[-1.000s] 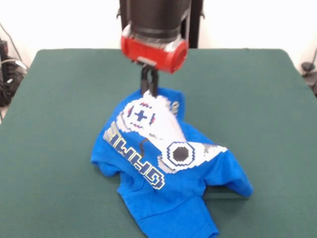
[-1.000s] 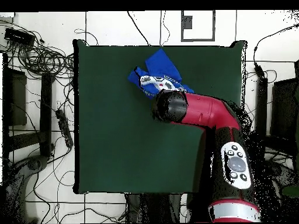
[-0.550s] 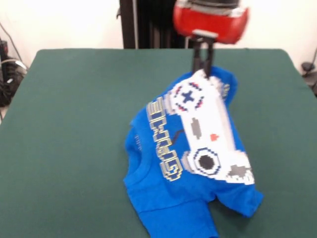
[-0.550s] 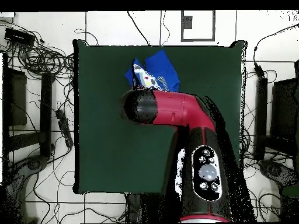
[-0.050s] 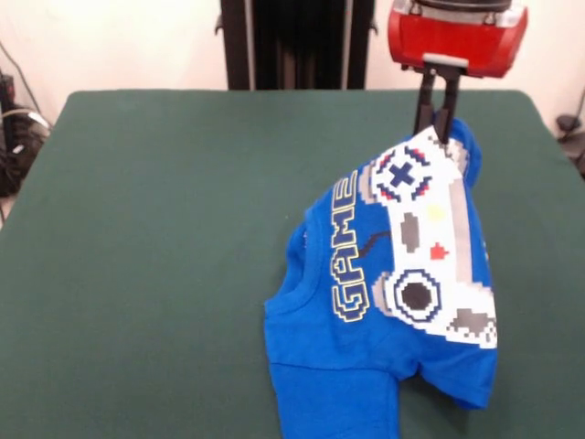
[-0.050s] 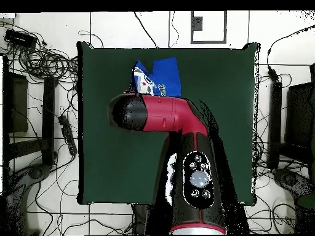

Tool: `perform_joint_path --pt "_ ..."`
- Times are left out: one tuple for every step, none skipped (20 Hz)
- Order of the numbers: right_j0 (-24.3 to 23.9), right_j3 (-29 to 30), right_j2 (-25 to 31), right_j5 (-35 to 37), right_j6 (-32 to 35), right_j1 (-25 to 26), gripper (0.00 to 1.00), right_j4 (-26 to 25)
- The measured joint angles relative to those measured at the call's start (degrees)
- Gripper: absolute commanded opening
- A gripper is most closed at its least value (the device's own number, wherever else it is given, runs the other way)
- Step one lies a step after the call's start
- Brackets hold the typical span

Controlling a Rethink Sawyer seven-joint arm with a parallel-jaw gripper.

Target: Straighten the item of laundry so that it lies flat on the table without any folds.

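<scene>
The item of laundry point(image 5: 393, 302) is a bright blue T-shirt with a white pixel controller print and yellow "GAME" lettering. One upper edge of it is lifted and it hangs down to the green table point(image 5: 155, 229), with its lower part resting near the front edge. My gripper point(image 5: 437, 128) is shut on that raised edge, right of centre in the front view. In the overhead view the red arm point(image 6: 166, 117) hides the gripper, and only part of the item of laundry point(image 6: 161, 77) shows near the table's point(image 6: 104, 153) top edge.
Cables point(image 6: 43, 61) and dark equipment lie on the floor around the table in the overhead view. A black stand point(image 5: 292, 41) rises behind the table's far edge.
My gripper has carried the shirt's held edge to the right in the front view and higher. The shirt has swung along with it and now hangs more stretched out.
</scene>
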Motion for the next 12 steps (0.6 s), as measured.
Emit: perform_joint_path --pt "0.01 0.00 -0.06 0.00 0.00 0.00 0.00 0.05" --pt "0.01 -0.01 -0.17 -0.01 0.00 -0.01 0.00 0.20" --pt "0.03 0.00 -0.27 0.00 0.00 -0.04 0.00 0.30" --pt "0.07 0.00 -0.38 -0.01 0.00 -0.05 0.00 0.39" --pt "0.11 -0.01 -0.49 -0.01 0.00 -0.06 0.00 0.48" --pt "0.34 0.00 -0.91 0.00 0.01 -0.11 0.00 0.74" --pt "0.60 0.01 -1.33 0.00 0.01 -0.17 0.00 1.02" --pt "0.88 0.04 -1.71 -0.01 0.02 -0.22 0.00 1.39" --pt "1.08 0.06 -1.96 -0.01 0.04 -0.24 0.00 1.62" --pt "1.31 0.07 -2.22 -0.01 0.08 -0.26 0.00 1.84" --pt "1.85 0.08 -2.80 -0.01 0.15 -0.27 0.00 2.24" --pt "2.25 0.10 -3.22 -0.01 0.17 -0.27 0.00 2.46"
